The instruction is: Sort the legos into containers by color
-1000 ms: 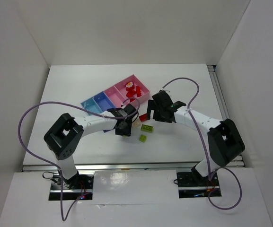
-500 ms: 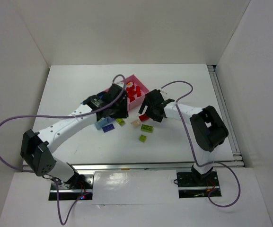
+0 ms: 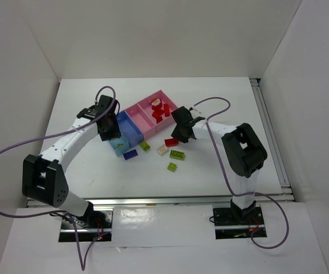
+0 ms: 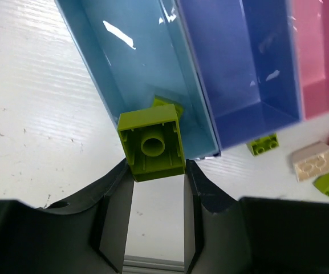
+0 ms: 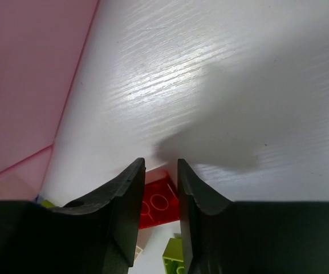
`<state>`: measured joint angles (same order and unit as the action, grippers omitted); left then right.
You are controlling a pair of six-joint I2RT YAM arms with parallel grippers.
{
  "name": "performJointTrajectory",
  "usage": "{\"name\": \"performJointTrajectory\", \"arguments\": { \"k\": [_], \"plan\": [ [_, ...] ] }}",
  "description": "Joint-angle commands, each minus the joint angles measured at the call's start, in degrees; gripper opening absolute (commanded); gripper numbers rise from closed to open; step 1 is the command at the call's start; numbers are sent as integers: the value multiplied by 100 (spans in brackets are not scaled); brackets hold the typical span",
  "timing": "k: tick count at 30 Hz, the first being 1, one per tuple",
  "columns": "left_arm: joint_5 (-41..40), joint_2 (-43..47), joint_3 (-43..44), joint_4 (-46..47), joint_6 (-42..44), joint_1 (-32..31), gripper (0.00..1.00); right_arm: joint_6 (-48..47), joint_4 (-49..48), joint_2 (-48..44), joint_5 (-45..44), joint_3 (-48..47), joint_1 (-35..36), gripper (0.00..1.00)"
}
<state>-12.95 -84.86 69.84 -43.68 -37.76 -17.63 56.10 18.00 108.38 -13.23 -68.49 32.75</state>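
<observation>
Red lego (image 5: pixel 157 203) half-hidden, blurred

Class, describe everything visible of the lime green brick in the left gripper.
The lime green brick is a small square of glossy plastic, seen from its hollow underside, which has one round central tube. The left gripper pinches its lower sides between both fingers, holding it over one end of the light blue tray.

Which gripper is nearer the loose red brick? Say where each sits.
Right. The right gripper hovers just above the red brick; the left gripper holds a green brick at the light blue tray, well away.
</observation>
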Motion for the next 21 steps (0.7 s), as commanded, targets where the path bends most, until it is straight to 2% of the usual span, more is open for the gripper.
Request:
{"name": "performJointTrajectory", "arguments": {
  "k": [1,4,7,8,11,14,18,19,20,21],
  "plan": [
    [328,-250,-94,386,14,233,22,121,160,-176,-425,-130,91,35],
    [460,-443,-94,518,-100,383,34,-89,160,-474,-618,-77,91,33],
    [618,-706,-94,589,-47,488,52,-239,230,-694,-786,-314,91,33],
    [618,-768,-15,589,13,488,69,-405,230,-747,-908,-419,91,33],
    [618,-830,-15,589,14,488,88,-677,230,-827,-1031,-665,91,33],
    [514,-620,-15,511,14,260,91,-907,230,-556,-1137,-1279,91,33],
    [215,-225,187,141,14,-38,88,-1293,704,-2,-1137,-2342,91,33],
    [214,-24,257,80,14,-143,87,-1381,705,-1,-1137,-2344,91,34],
    [162,83,258,79,84,-205,87,-1573,705,-1,-998,-2266,91,41],
    [161,188,258,9,84,-206,87,-1688,618,-97,-910,-2126,91,41]
  ]
}}
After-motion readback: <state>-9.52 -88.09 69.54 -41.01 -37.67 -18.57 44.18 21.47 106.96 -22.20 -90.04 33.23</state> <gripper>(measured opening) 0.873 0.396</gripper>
